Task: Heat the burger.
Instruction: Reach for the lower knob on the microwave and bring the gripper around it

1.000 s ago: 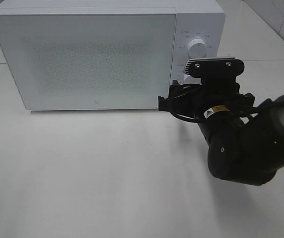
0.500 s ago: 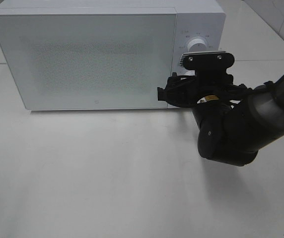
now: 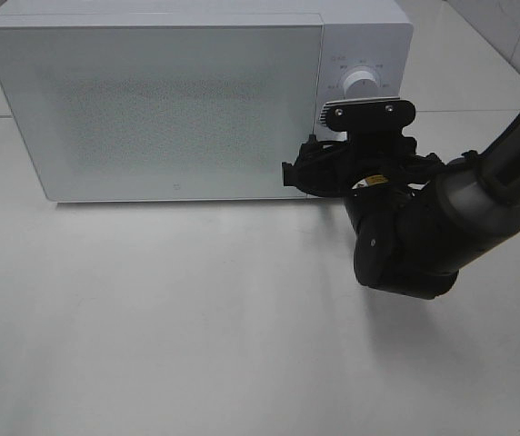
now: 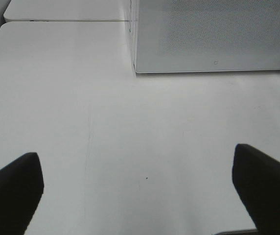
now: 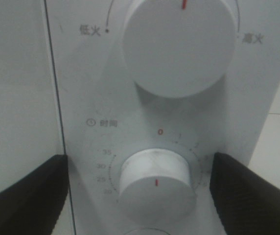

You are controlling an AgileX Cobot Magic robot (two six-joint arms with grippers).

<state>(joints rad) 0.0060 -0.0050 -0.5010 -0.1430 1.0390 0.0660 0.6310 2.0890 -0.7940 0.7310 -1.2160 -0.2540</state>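
The burger is out of view. The white microwave (image 3: 151,100) stands at the back with its door (image 4: 213,34) shut. My right gripper (image 5: 140,196) is open right at the control panel, with one dark finger (image 5: 27,193) on each side of the lower timer knob (image 5: 155,183), apart from it. The knob's red mark points up and the dial's 0 is above it. The larger power knob (image 5: 179,46) is above it and also shows in the high view (image 3: 362,84). My left gripper (image 4: 139,196) is open and empty over the bare table.
The right arm's black wrist and camera mount (image 3: 369,113) cover the lower part of the panel in the high view. The white table (image 3: 151,318) lies in front of the microwave. A table seam runs along the microwave's left side (image 4: 128,20).
The right arm has moved in toward the microwave's control panel, going up and left in the high view. The microwave door stays shut.
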